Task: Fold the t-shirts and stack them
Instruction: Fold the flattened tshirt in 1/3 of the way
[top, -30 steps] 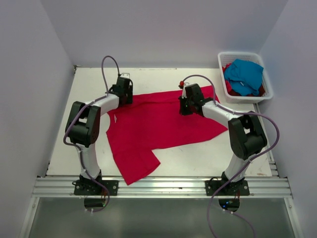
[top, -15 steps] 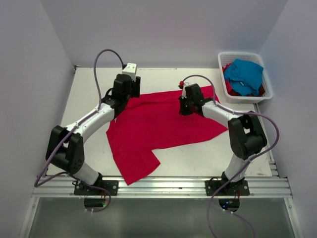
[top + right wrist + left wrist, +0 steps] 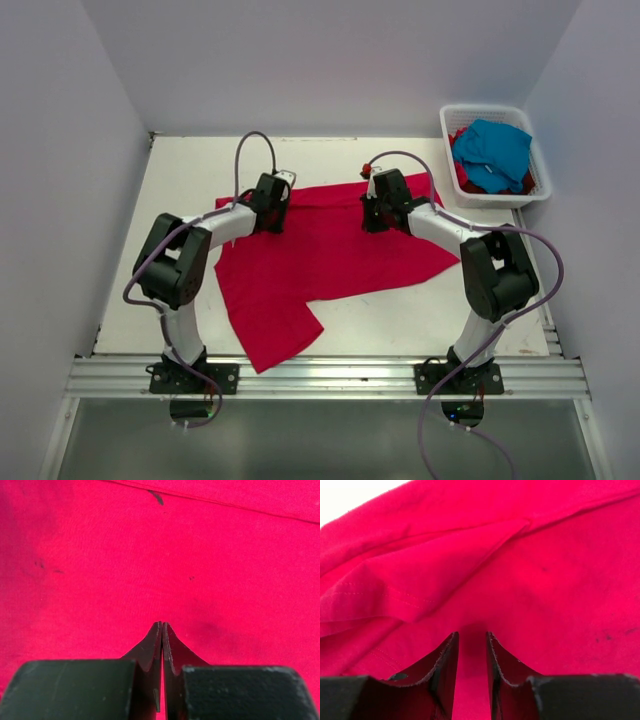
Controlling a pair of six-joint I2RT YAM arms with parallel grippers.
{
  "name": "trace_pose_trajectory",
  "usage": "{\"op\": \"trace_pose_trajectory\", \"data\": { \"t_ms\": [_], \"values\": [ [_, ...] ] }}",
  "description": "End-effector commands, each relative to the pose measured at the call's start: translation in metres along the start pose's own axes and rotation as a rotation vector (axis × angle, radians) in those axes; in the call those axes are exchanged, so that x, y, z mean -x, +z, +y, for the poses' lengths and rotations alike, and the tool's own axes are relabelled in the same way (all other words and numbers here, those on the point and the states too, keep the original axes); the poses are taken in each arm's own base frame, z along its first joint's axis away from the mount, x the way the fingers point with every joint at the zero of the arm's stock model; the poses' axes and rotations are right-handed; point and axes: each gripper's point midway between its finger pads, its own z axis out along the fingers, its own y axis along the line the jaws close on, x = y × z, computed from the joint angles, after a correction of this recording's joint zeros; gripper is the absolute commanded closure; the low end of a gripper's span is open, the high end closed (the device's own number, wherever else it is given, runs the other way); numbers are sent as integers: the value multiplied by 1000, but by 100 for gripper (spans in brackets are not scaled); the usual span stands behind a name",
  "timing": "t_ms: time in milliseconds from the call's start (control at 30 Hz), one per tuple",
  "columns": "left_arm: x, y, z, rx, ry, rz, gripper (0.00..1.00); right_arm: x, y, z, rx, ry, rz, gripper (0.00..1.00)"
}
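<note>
Where the red t-shirt (image 3: 330,250) lies spread across the middle of the white desk (image 3: 180,180), we see its far edge running from the left tool (image 3: 270,208) over towards the right tool (image 3: 375,212). Its right corner comes to a point close beside the right arm, and a long lobe reaches down onto the metal rail (image 3: 330,378) at the near edge.

Bare desk lies open to the left of the shirt, along a strip beyond its far edge, and at the near right below the pointed corner.

From the left wrist, the left tool (image 3: 472,636) presses down just inside the shirt's far edge, where a stitched hem is folded over into a ridge and a sliver of white desk shows beyond. Its fingers (image 3: 445,660) stand a narrow way apart. Red fills the gap, but we cannot tell whether cloth is gathered there or merely lies beneath.

The right tool (image 3: 161,625) has its fingers pressed together, tips on flat red cloth with a seam line just beyond.

Well apart, in the far right corner, the white basket (image 3: 480,107) holds a turquoise t-shirt (image 3: 492,150) on top of more red t-shirts (image 3: 464,180).
</note>
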Motion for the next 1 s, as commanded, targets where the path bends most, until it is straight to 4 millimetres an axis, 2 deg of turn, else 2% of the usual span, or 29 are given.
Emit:
{"op": "trace_pose_trajectory", "data": {
  "t_ms": [0, 300, 700, 967],
  "values": [
    [39, -7, -2, -2, 14, -88, 69, 5, -4, 3, 9, -9, -18, 100],
    [44, 1, 9, 71, 29, -96, 66, 2, 2, 2, 7, -8, -2, 100],
    [40, 21, 23, 165, 48, -76, 65, -1, 3, 2, 8, -13, 10, 100],
    [52, 15, 35, 231, 44, -112, 64, -1, 5, 1, 5, -16, 13, 100]
  ]
}}
